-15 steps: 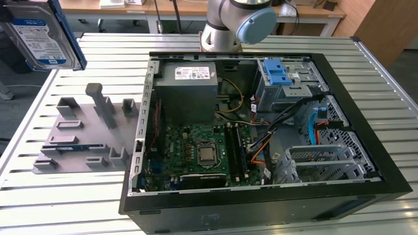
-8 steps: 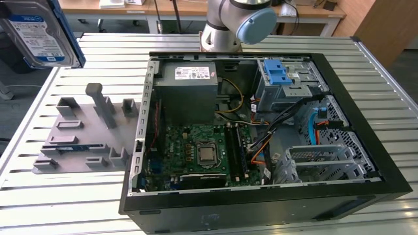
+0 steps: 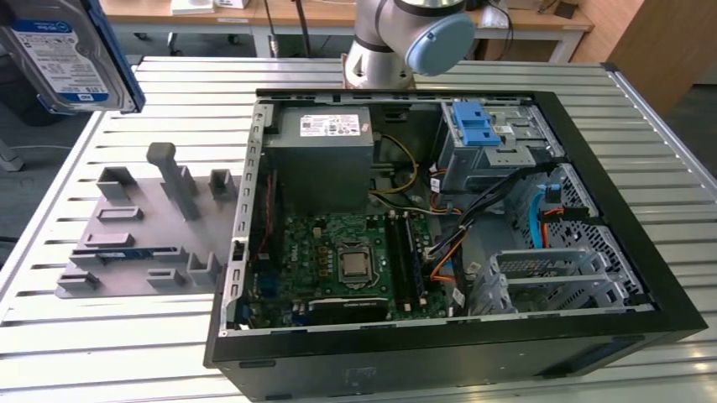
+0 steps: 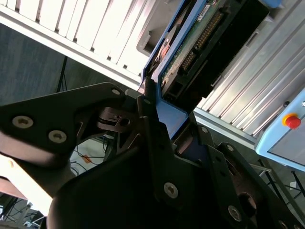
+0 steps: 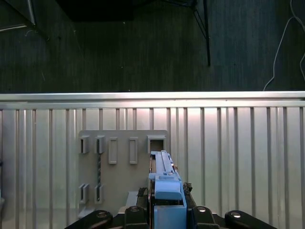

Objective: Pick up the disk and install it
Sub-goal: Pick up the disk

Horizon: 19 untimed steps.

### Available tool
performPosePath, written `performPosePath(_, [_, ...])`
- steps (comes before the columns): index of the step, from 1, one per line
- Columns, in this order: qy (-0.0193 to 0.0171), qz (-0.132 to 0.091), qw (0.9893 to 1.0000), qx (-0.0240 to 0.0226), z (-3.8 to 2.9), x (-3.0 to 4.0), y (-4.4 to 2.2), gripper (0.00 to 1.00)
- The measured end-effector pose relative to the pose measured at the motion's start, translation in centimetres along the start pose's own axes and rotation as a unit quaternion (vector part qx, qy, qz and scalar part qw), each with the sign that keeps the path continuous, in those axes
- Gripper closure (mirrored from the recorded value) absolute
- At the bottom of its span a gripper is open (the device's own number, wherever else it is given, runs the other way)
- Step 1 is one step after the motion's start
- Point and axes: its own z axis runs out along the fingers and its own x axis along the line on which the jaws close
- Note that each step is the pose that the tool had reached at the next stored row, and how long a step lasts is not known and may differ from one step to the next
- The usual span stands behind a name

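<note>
While the fingers clamp it, the disk hangs aloft.

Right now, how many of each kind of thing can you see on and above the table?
gripper, shut on the disk: 1
disk, held up in the air: 1
open computer case: 1
grey slotted holder plate: 1
blue latch inside the case: 1
Total: 5

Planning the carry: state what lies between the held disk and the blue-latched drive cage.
In the exterior view, from disk to drive cage: bare slatted table, the case wall, then the grey power supply.
</note>
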Motion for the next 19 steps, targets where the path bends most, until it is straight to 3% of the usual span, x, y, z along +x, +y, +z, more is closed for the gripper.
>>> performPosePath(19, [0.0,0.0,1.0,0.0,-1.37,-0.01,0.01,0.64])
